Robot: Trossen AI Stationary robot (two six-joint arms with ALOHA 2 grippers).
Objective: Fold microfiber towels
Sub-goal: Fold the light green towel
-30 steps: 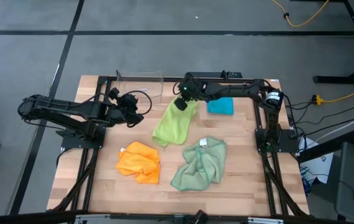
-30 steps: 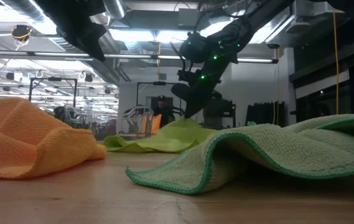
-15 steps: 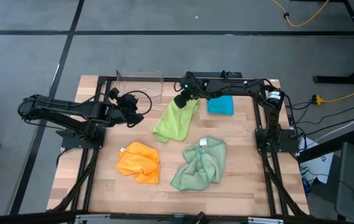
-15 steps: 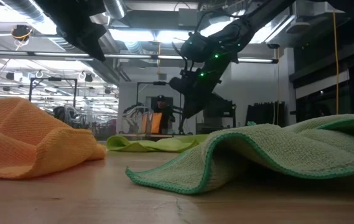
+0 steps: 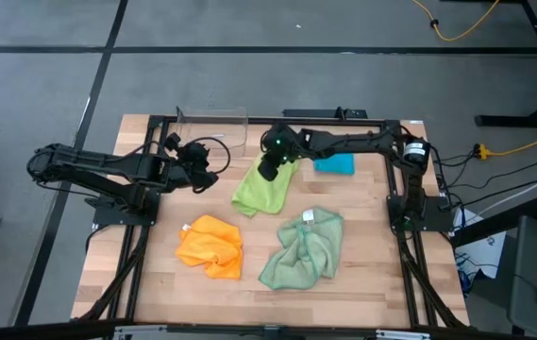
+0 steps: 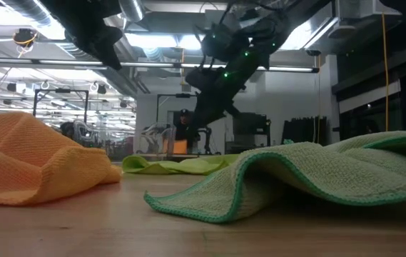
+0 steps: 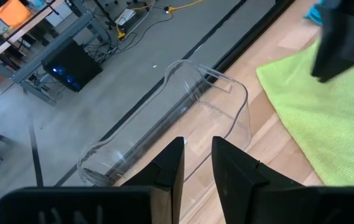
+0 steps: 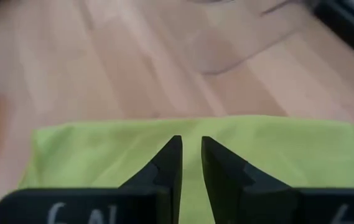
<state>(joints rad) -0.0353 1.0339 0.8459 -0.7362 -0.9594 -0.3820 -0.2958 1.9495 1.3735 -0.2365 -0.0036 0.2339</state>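
The lime green towel (image 5: 260, 194) lies flat on the table's far middle; it also shows in the low view (image 6: 178, 165). My right gripper (image 5: 268, 172) hangs above the towel's far part (image 8: 189, 155), clear of it, with a narrow gap between its fingers and nothing between them. The teal towel (image 5: 336, 164) lies folded to its right. The orange towel (image 5: 211, 247) and the pale sage towel (image 5: 306, 250) lie crumpled near the front. My left gripper (image 5: 207, 175) waits at the left, a little open and empty, pointing toward the clear bin (image 7: 183, 118).
The clear plastic bin (image 5: 213, 127) stands at the table's far edge, left of the lime towel. Black frame rails (image 5: 410, 217) run along both table sides. Bare wood (image 5: 155, 283) lies near the front left corner.
My right gripper has let go of the lime towel's far edge, risen, and gone a little toward the table's left and near side. The towel's raised part has dropped, and the towel now lies flat.
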